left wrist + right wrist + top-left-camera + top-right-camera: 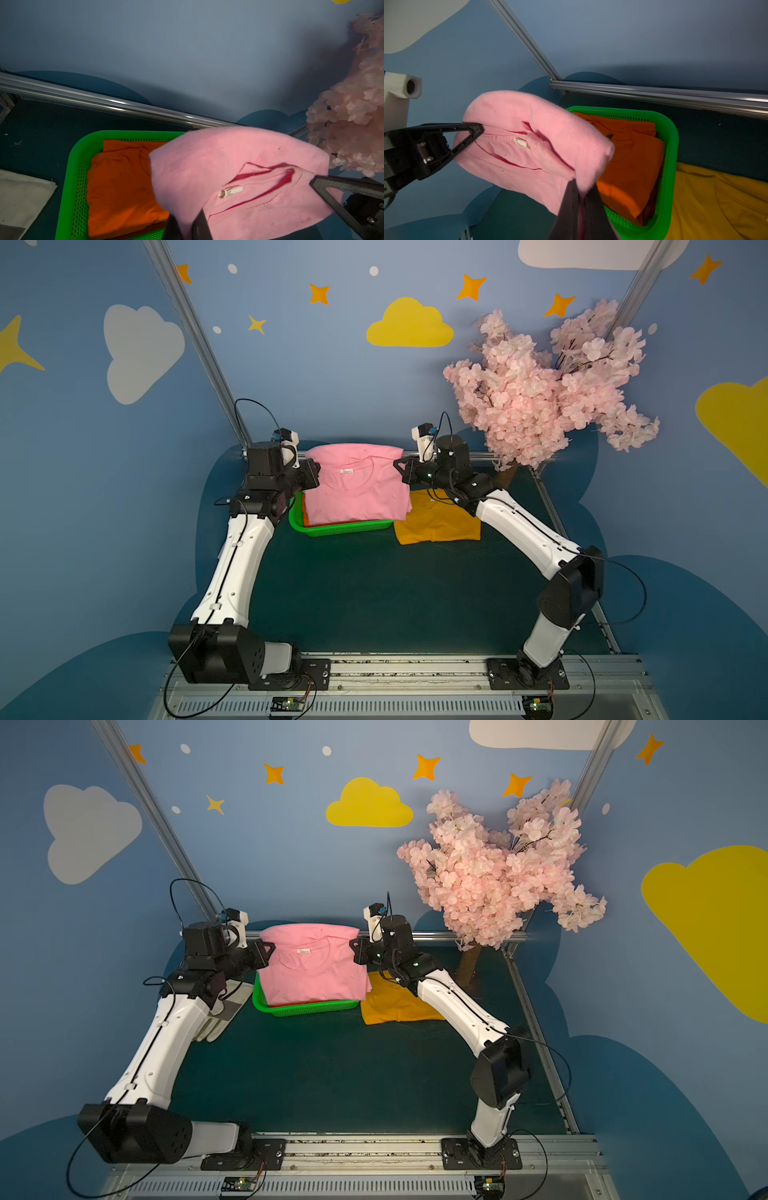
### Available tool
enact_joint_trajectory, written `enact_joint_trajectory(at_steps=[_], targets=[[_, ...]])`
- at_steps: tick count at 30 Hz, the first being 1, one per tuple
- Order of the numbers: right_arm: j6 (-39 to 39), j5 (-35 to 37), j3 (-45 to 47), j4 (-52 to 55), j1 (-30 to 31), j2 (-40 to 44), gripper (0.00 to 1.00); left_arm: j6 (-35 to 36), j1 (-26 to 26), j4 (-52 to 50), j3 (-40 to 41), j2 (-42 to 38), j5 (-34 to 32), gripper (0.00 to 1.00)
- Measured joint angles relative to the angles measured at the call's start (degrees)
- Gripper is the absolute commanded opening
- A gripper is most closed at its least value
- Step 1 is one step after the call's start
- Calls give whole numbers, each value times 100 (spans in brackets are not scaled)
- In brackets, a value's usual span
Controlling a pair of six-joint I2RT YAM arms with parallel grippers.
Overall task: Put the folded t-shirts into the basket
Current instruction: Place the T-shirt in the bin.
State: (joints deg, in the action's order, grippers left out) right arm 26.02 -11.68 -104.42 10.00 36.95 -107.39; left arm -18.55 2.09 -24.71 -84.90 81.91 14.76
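The light pink folded t-shirt (357, 485) (311, 965) hangs over the green basket (345, 527) (311, 1007), stretched between both grippers. My left gripper (313, 472) (187, 224) is shut on its left edge. My right gripper (399, 466) (580, 199) is shut on its right edge. Inside the basket (68, 176) (672, 145) lies the orange t-shirt (120, 176) (633, 158), with a dark red edge (145, 228) showing beneath it. The mustard yellow t-shirt (436, 522) (716, 197) lies flat on the table, right of the basket.
A pale work glove (220, 1019) (20, 197) lies left of the basket, partly under my left arm. A pink blossom tree (540, 385) stands at the back right. An aluminium rail (104, 101) runs along the table's far edge, just behind the basket.
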Motion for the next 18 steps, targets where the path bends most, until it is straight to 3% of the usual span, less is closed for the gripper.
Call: enact_joint_trajectory(at_steps=[10, 18], targets=[[101, -188, -2076, 527, 0, -1858, 0, 142, 365, -400, -922, 1381, 9, 2], [225, -374, -2509, 787, 28, -2472, 0, 302, 431, -645, -1137, 2039, 7, 2]])
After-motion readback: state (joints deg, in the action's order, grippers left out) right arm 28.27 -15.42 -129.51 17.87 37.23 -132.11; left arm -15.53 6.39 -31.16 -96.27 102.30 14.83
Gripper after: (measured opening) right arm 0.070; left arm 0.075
